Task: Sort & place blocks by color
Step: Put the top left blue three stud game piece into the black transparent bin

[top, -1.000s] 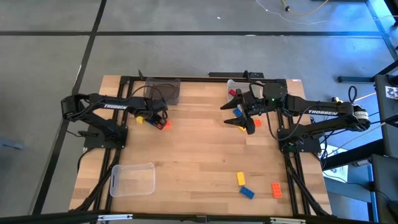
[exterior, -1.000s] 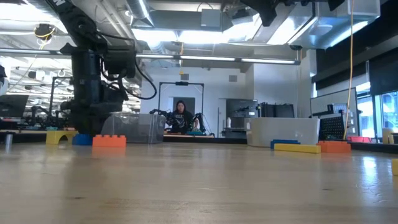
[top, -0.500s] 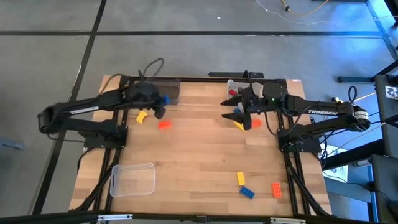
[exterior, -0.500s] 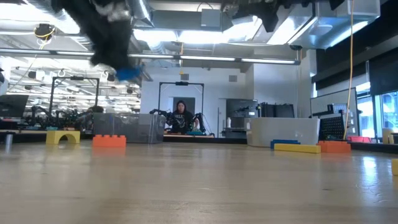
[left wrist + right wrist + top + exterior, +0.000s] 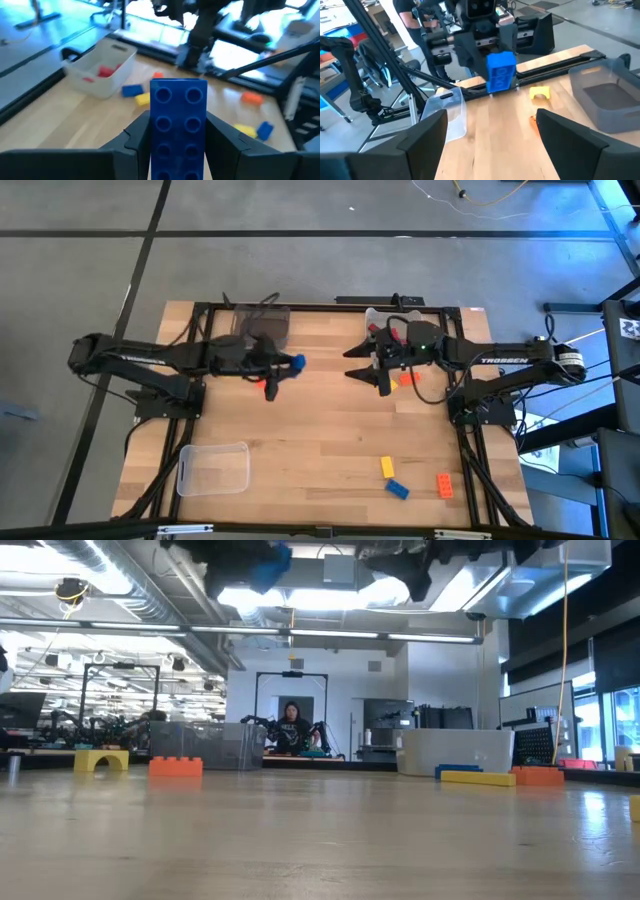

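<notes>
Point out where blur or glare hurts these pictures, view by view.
Low view: ceiling lights glare white, and the arms overhead are dark, smeared shapes around the blue block. Left wrist view: the block in the left gripper is sharp, the bin and table behind it soft. Right wrist view: the right gripper's fingers are blurred. High view: blue glare at its upper right.

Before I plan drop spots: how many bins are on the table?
3: a grey bin at the back left, a clear bin at the front left, a white bin at the back, right of centre. None seems hidden.
</notes>
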